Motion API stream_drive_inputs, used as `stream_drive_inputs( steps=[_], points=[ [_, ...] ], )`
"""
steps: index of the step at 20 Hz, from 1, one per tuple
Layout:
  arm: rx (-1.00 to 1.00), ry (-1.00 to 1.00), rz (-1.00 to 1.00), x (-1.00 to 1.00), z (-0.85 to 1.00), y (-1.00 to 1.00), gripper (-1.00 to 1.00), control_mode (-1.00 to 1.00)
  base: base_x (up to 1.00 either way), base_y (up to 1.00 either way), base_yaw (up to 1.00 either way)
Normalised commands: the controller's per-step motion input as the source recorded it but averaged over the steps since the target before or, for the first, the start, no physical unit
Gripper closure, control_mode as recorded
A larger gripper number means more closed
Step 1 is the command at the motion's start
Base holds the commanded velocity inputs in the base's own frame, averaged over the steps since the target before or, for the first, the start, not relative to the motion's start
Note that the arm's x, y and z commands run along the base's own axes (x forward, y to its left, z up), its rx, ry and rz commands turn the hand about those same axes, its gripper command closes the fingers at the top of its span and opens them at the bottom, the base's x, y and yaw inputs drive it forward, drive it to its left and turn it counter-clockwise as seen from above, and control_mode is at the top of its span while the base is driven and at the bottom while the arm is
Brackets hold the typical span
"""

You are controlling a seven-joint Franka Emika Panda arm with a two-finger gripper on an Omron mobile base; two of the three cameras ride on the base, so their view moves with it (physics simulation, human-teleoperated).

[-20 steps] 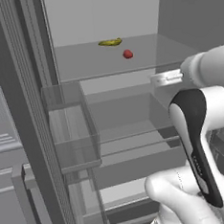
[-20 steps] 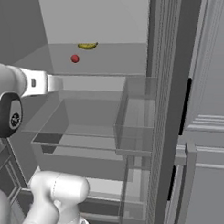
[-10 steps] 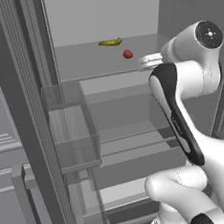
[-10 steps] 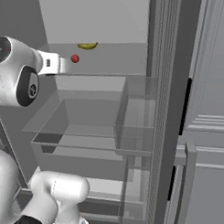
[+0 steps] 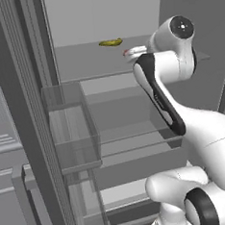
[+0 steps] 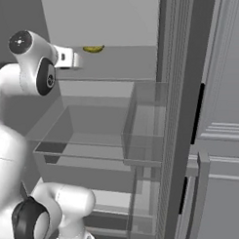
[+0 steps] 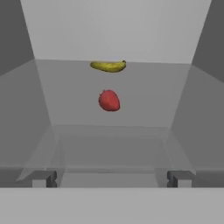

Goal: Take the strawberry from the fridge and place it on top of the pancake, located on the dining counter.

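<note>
The fridge (image 5: 96, 67) stands open in front of me, pale inside with glass shelves. On its upper shelf lies the strawberry (image 7: 109, 100), small, red and rounded, centred ahead of my fingertips in the hand view. My gripper (image 7: 112, 179) is open, its jaws wide apart with nothing between them, and still short of the fruit. In the left base view the gripper (image 5: 134, 51) reaches over the upper shelf, with a sliver of red at its tip. The right base view has the gripper (image 6: 73, 59) at the same shelf. The pancake and the dining counter are out of view.
A small yellow banana (image 7: 108, 66) lies behind the strawberry near the back wall, also seen as the banana (image 5: 110, 42) and the banana (image 6: 93, 49). A clear door bin (image 5: 70, 132) juts out on the left, and a clear drawer (image 6: 88, 137) sits below the shelf.
My arm has risen and swung in toward the upper shelf. The hand now covers the strawberry in both base views. The jaws stayed wide.
</note>
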Motion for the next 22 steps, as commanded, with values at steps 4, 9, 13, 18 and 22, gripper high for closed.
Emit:
stream_drive_inputs(
  steps=[4,9,13,18,22],
  points=[
    [0.0,0.0,0.0,0.58,0.0,0.14,-1.0,-1.0,0.0,0.0,0.0],
    [0.0,0.0,0.0,0.58,-0.01,0.03,-1.0,-1.0,0.0,0.0,0.0],
    [0.0,0.09,0.0,0.65,-0.05,-0.01,-1.0,-1.0,0.0,0.0,0.0],
    [0.0,0.07,0.0,0.74,0.0,0.0,-1.0,-1.0,0.0,0.0,0.0],
    [0.0,0.0,0.0,0.57,0.0,0.0,-1.0,-1.0,0.0,0.0,0.0]
  ],
)
